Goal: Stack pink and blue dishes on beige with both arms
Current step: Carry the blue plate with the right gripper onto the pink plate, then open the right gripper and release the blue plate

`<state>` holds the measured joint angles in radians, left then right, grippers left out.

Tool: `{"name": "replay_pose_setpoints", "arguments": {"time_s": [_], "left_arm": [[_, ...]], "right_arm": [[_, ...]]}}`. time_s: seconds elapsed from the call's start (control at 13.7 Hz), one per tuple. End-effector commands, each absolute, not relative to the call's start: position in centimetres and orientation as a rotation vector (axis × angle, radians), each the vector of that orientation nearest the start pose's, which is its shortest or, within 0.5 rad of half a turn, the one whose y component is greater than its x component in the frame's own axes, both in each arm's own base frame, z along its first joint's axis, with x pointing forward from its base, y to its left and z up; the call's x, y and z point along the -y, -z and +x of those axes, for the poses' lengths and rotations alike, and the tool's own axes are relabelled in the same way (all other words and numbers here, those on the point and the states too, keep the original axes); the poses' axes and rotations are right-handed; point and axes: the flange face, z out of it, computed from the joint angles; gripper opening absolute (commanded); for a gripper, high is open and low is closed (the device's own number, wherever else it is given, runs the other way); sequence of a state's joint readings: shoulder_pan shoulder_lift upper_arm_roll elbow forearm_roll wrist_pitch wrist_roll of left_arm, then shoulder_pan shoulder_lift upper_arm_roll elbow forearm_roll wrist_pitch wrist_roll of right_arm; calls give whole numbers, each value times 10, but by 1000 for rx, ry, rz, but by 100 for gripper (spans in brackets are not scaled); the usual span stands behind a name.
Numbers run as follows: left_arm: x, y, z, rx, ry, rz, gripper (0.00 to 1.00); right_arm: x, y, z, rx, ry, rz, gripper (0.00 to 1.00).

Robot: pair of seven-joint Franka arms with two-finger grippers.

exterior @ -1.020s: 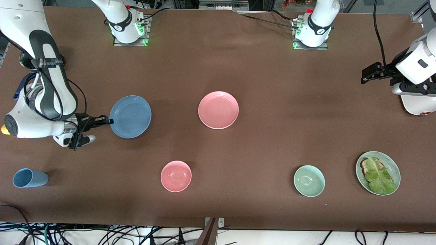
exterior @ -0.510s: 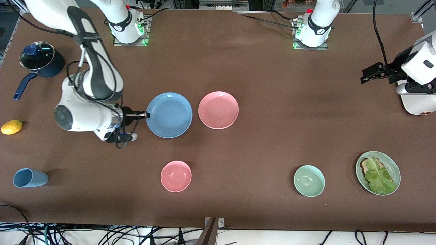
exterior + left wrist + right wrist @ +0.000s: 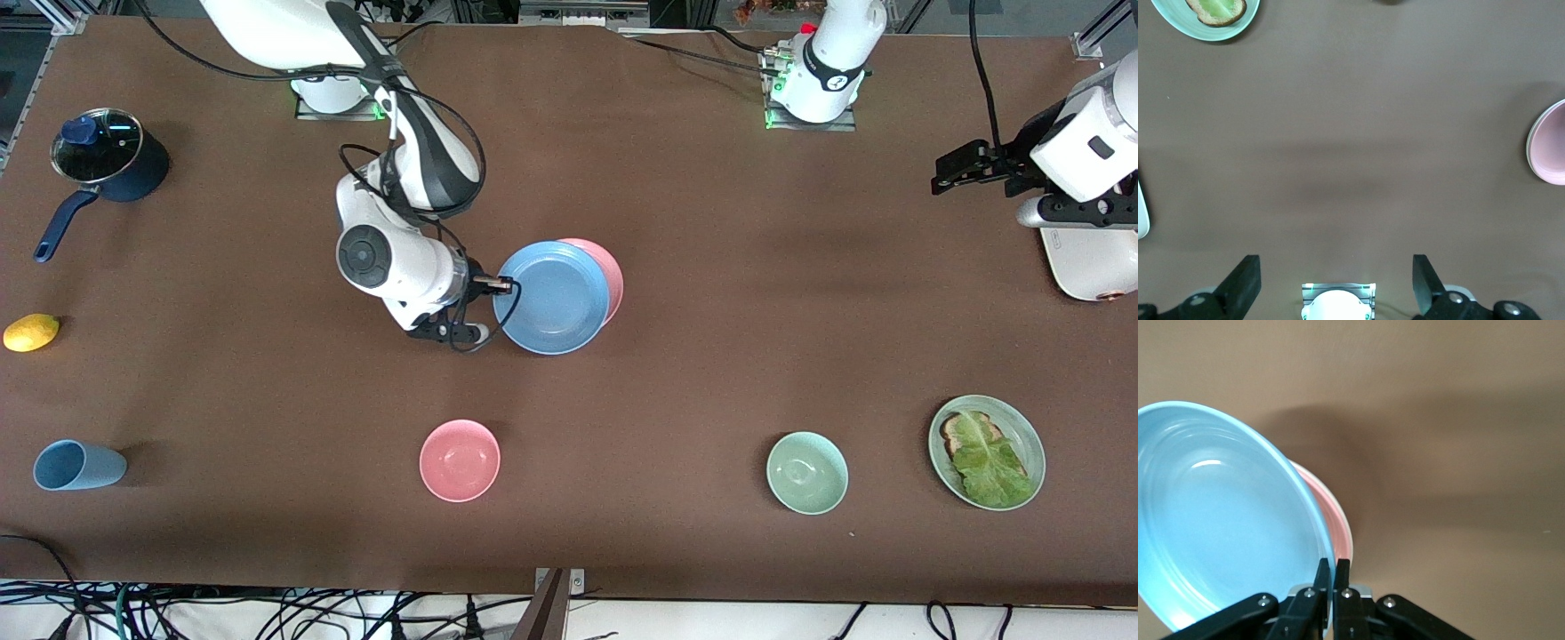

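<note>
My right gripper (image 3: 508,285) (image 3: 1333,570) is shut on the rim of the blue plate (image 3: 551,298) (image 3: 1218,520) and holds it tilted in the air. The blue plate hangs over most of the pink plate (image 3: 612,276) (image 3: 1335,520) (image 3: 1550,143), which lies flat mid-table with only its edge toward the left arm's end showing. My left gripper (image 3: 949,171) (image 3: 1336,263) waits open and empty, up over the table at the left arm's end. No beige plate shows in any view.
A lidded dark pot (image 3: 107,156), a lemon (image 3: 31,332) and a blue cup (image 3: 78,465) sit at the right arm's end. Nearer the front camera are a pink bowl (image 3: 460,460), a green bowl (image 3: 806,472) and a green plate with toast and lettuce (image 3: 987,452). A white appliance (image 3: 1089,262) sits below the left wrist.
My right arm has carried the blue plate from the right arm's end toward mid-table, and it now overlaps the pink plate. The left gripper has barely shifted.
</note>
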<state>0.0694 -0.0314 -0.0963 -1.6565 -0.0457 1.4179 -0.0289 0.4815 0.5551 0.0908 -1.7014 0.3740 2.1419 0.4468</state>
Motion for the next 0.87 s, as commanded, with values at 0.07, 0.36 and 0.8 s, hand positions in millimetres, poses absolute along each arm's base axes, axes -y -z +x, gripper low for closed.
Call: {"name": "replay_pose_setpoints", "arguments": {"time_s": [0.07,0.36,0.8], "left_arm": [[33,-594,521,-29,-337,-3164,100],[21,-586,526,-19,-356,-3169,100],[22,-570,540,-15,-384,-3162,100]], "right_arm": [[-384,-239,541,-146,-399,-2882,0],[-389,-230,535,-130,-417,-2892,0],[-393,-216,524,-116,-445,-2909,0]]}}
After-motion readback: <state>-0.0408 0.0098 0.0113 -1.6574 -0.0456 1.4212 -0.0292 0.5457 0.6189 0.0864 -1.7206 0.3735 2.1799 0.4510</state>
